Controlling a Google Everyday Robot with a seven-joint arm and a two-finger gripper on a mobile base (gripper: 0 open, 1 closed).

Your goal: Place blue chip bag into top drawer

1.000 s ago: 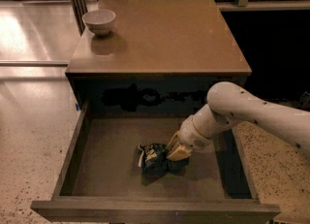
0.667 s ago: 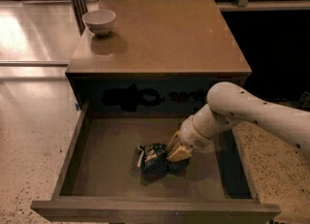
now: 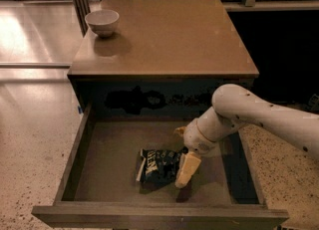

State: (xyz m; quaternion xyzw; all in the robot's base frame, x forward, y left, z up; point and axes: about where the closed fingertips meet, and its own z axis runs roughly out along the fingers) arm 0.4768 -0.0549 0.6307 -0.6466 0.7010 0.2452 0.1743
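Note:
The blue chip bag [image 3: 157, 164] lies crumpled on the flat bottom of the open top drawer [image 3: 109, 154], about at its middle. My gripper [image 3: 183, 150] is inside the drawer at the bag's right edge, on the end of the white arm that comes in from the right. Its fingers are spread apart. One fingertip [image 3: 187, 170] rests beside the bag and the other fingertip [image 3: 179, 131] is farther back. The bag is not held.
A white round bowl [image 3: 102, 22] stands at the back left corner of the brown cabinet top [image 3: 169, 40]. The drawer's front wall [image 3: 159, 216] is near the bottom edge. Speckled floor lies on both sides of the cabinet.
The gripper's fingers have spread apart and let go of the bag, which now lies flat on the drawer bottom. The arm has barely moved.

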